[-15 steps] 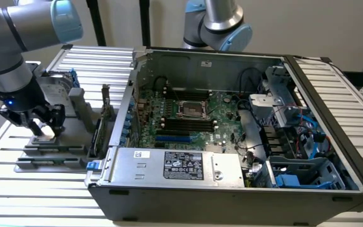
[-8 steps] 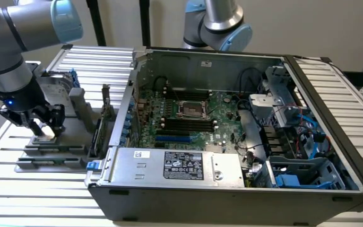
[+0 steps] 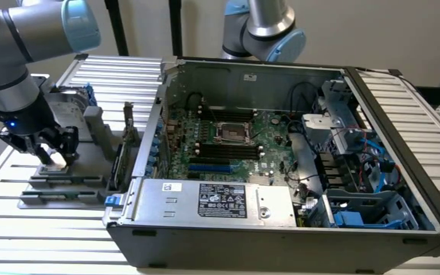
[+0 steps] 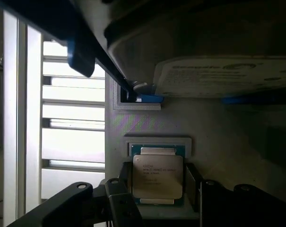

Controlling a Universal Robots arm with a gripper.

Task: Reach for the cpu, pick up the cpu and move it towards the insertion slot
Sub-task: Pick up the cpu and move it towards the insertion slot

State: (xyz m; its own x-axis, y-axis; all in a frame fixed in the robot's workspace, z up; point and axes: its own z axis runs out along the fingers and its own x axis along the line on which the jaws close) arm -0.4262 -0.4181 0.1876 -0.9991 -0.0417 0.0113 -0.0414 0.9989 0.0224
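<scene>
Working on the cpu (image 4: 158, 176), lying flat and lid-up in a shallow pocket of the grey holder (image 4: 147, 127). Straddling it with the gripper (image 4: 158, 191), jaws closed on it, one dark finger (image 4: 121, 203) against each of two opposite edges, the chip now clamped between them.

Hanging low over the holder on the slatted desk (image 3: 36, 240), on the exterior view's left of the open computer case (image 3: 204, 240). Sitting well apart from the insertion slot (image 3: 231, 132), on the green board inside the case, between the black memory slots (image 3: 228, 152).

Judging this as the grasp itself:
- Keeping the jaws centred on the chip, so both fingers are meeting the darker rim together.
- Squeezing gently and on the edges only, a thin flat chip likely skidding or tipping in its pocket under a one-sided push.
- Holding the wrist square to the pocket, avoiding pinching the pocket's raised lip along with the chip.
- Minding the hard drive (image 4: 218, 75) standing just beyond the pocket, near enough for catching a finger on any sideways drift.
</scene>
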